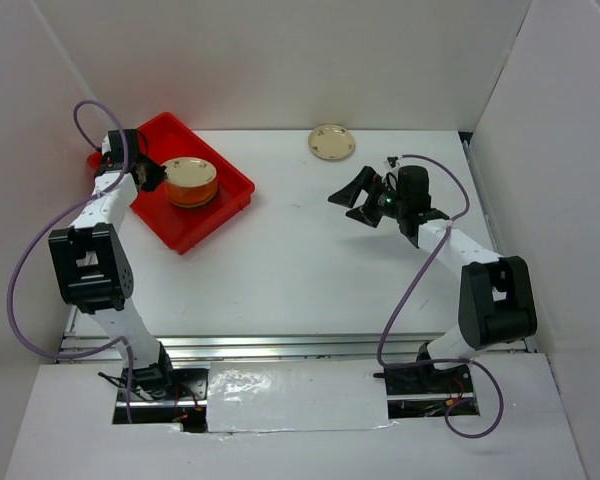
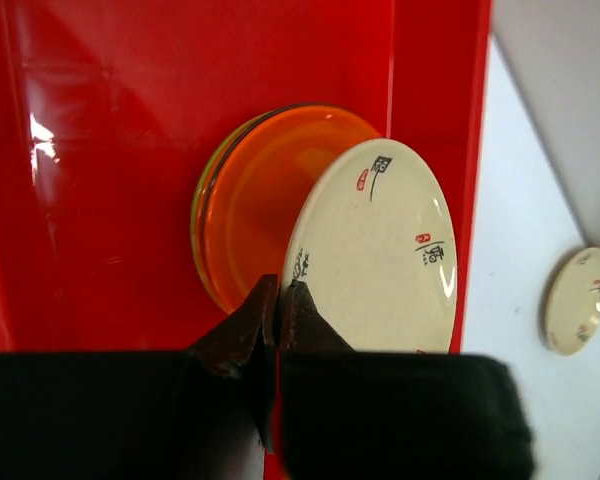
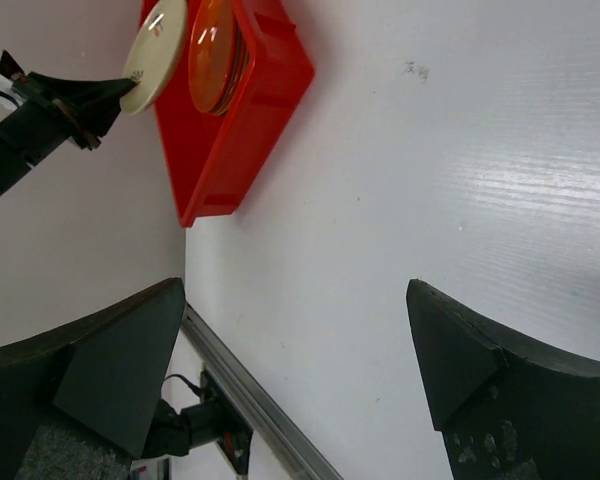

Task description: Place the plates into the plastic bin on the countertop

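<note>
The left gripper [image 2: 280,306] is clenched on the near rim of a beige plate [image 2: 375,255], pinching only its edge so that the plate hangs tilted and the fingers stay clear of what lies beneath. It hovers over the stack [image 1: 190,184] inside the red bin [image 1: 232,205], which sits at about ten o'clock on the table [image 1: 310,270]. From the right wrist view the plate looks apart from the pile, not yet resting on it.

The stack stands toward the bin's right wall; its top is an orange plate [image 2: 265,205], with a lime-green edge [image 2: 195,205] showing below; how many plates lie under that I cannot tell. The rest of the bin floor in view is bare red.

A second beige plate [image 1: 331,142] lies flat on the table at about twelve o'clock, well apart from the bin. The right gripper [image 1: 363,199] hangs released, fingers spread wide, above bare table at about two o'clock, grasping nothing; it is probably kept out of the left arm's way and near that last plate.
</note>
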`<state>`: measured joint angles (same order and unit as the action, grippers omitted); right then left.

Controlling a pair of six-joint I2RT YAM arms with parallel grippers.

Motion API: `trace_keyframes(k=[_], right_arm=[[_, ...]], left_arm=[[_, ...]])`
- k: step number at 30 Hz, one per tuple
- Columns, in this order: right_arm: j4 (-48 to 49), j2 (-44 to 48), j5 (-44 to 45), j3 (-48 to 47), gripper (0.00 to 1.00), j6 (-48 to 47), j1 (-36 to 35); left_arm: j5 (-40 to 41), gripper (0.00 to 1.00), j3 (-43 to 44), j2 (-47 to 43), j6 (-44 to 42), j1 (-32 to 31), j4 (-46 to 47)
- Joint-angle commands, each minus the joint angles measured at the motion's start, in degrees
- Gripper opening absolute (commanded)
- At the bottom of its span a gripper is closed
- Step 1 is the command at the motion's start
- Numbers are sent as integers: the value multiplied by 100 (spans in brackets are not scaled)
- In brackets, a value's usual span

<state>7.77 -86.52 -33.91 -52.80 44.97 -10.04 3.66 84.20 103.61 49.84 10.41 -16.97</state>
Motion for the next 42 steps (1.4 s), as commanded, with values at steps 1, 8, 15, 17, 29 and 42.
trace_keyframes(k=[1, 8, 15, 17, 29, 42], right_arm=[[23, 232, -125, 6, 100, -146, 37], [-91, 110, -37, -204, 100, -199, 90], [-733, -1328, 1577, -1450, 100, 327, 292], [-663, -1796, 1581, -1698, 100, 730, 484], [-1453, -5153, 1932, -5518, 100, 1812, 697], [-2490, -6956, 2249, -8357, 82, 2929, 521]], left_arm=[[152, 23, 369, 71, 113, 40, -166], [433, 99, 369, -130, 96, 49, -465], [654, 99, 608, -964, -132, -171, -1555], [592, 99, 257, -1498, -290, -363, -1441], [-498, 99, -344, -3074, -1257, -980, -1966], [-1025, 99, -730, -3330, -1487, -1349, -1775]])
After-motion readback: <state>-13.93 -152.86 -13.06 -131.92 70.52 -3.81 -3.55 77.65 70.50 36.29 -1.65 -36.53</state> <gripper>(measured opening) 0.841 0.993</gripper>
